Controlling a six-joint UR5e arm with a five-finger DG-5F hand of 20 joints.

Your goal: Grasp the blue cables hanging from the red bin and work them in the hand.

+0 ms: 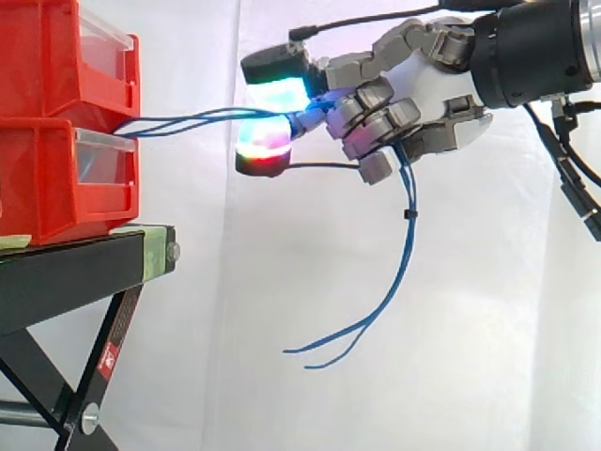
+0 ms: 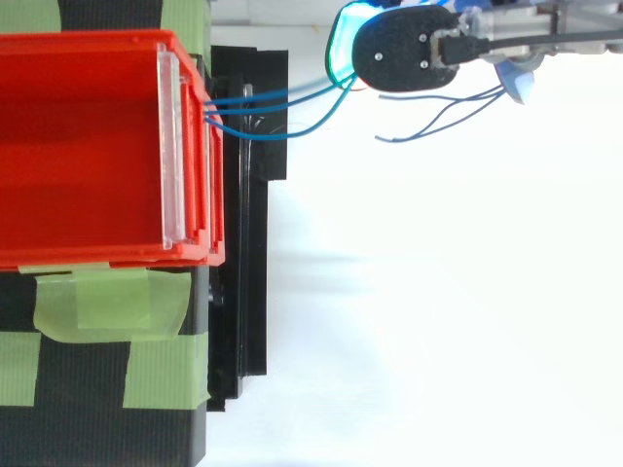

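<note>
Side view: the hand [image 1: 423, 89] is found to the right of the stacked red bins, well apart from them, at about the level where the upper bin [image 1: 56, 56] sits on the lower bin [image 1: 56, 183].
Hand state: the fingers are curled closed round the blue cables [image 1: 188, 119]. The strands are pinched at the glowing pads [image 1: 277, 94] and passed on through the curled fingers.
Cable location: the strands are led out at the bin fronts, where the two bins meet, and are carried nearly level across the gap to the pads. Past the hand, the free ends are left hanging in a loose curve, touching nothing.
Top view: the strands are seen slightly fanned between bin and hand, one being bowed slacker than the rest.
Support: the bins are set on a black stand [image 1: 56, 272] dressed with green tape [image 2: 107, 302].
Stage: the grasp is judged made, and the working in the hand is judged to be the step in hand.
Risk, tension: little slack is seen in the level span. Were the hand drawn farther off, the cables could be dragged from the bin or the bin tugged forward.
Risk, slip: the slacker strand could be lost from the pinch if the fingers are eased.
Risk, snag: the hanging ends could be caught round the fingers during reworking.
</note>
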